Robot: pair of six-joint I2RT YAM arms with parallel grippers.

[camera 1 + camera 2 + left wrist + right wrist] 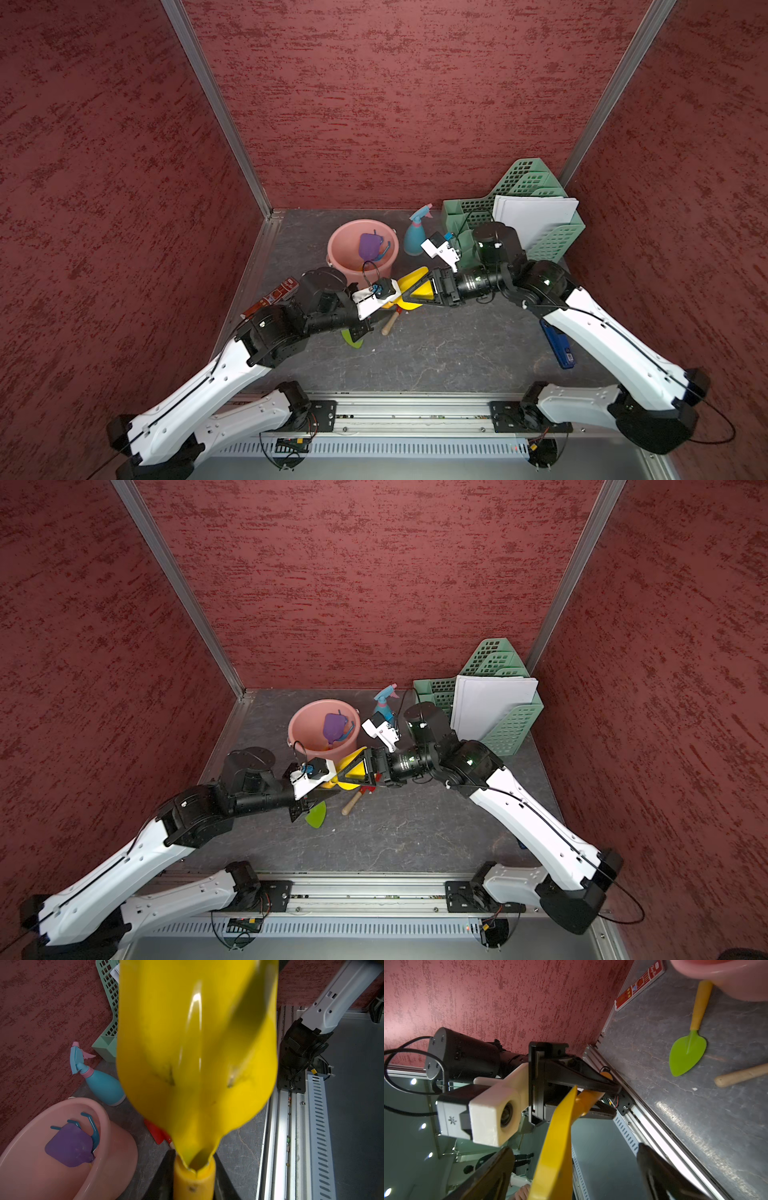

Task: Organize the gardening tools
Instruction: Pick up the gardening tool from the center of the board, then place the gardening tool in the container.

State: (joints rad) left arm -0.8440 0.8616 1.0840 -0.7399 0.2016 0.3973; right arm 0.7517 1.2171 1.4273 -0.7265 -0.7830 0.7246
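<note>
The left gripper [611,1101] pinches the handle of the yellow scoop [197,1053] above the tabletop's middle, near the pink bucket [347,243]. The fingers of the right gripper [417,291] stand spread around the blade; if they retreat crooked, they may knock it loose.

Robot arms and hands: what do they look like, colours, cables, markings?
The left arm and right arm have white tapered shells, black joints and thin black cables. The left hand and right hand are black with triangular fingers; a white camera block, star-marked on the left, sits behind each.
</note>
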